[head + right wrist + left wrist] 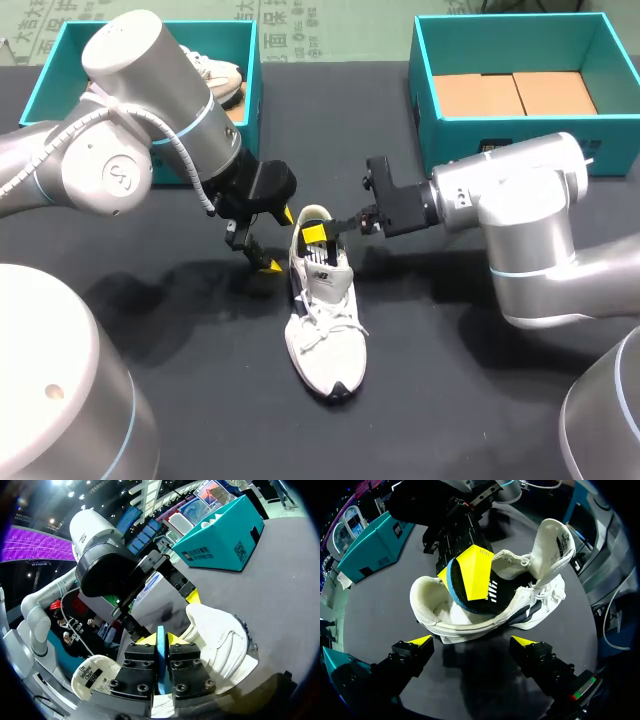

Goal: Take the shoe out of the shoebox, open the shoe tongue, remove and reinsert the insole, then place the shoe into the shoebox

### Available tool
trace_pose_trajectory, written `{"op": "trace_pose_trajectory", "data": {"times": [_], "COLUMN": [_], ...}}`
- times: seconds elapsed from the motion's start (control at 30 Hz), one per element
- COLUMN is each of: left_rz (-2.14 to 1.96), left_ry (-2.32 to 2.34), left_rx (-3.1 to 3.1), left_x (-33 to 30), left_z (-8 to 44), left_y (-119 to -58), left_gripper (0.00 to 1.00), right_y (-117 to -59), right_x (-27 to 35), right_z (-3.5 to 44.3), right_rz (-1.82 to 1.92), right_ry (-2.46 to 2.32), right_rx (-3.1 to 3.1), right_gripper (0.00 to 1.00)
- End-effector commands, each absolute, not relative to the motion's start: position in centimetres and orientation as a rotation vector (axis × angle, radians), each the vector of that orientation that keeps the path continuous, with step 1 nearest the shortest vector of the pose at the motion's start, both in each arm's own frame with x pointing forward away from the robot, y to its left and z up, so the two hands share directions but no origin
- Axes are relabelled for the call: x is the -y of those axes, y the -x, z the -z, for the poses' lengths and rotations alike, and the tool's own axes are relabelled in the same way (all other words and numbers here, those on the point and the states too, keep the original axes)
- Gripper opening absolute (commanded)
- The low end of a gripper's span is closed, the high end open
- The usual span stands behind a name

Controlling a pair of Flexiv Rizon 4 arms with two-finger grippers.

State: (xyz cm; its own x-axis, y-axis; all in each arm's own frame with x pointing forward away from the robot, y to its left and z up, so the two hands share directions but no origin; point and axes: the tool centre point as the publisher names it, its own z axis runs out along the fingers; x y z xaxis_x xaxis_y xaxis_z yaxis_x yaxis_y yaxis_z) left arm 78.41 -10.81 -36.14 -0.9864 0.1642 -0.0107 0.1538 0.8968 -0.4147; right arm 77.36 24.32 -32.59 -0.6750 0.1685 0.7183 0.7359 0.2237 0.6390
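Shoe [325, 320] stands on the table at centre frame, toe toward the lower edge, tongue raised. Right gripper [318, 234] is clamped on the insole [485, 602], which sits partly inside the heel opening. Left gripper [255, 255] hangs released just left of the heel, touching nothing. Judged step: insole handling; removal or reinsertion not determinable. Next move calls for steadying the heel while the insole slides lengthwise.

spare shoe [218, 75] half behind left arm [150, 130], insole [481, 605] toe-end hidden
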Motion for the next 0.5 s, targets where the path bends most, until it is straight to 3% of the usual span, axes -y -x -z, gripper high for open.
{"op": "trace_pose_trajectory", "data": {"times": [0.03, 0.5], "left_rz": [-0.662, -0.662], "left_ry": [0.255, 0.255], "left_rx": [3.036, 3.036], "left_x": [10.8, 10.8], "left_z": [36.2, 36.2], "left_y": [-78.3, -78.3], "left_gripper": [1.00, 1.00], "right_y": [-77.2, -74.4], "right_x": [-24.6, -24.9], "right_z": [33.7, 35.2], "right_rz": [1.457, 1.448], "right_ry": [0.838, 0.885], "right_rx": [1.973, 1.908], "right_gripper": [0.00, 0.00]}}
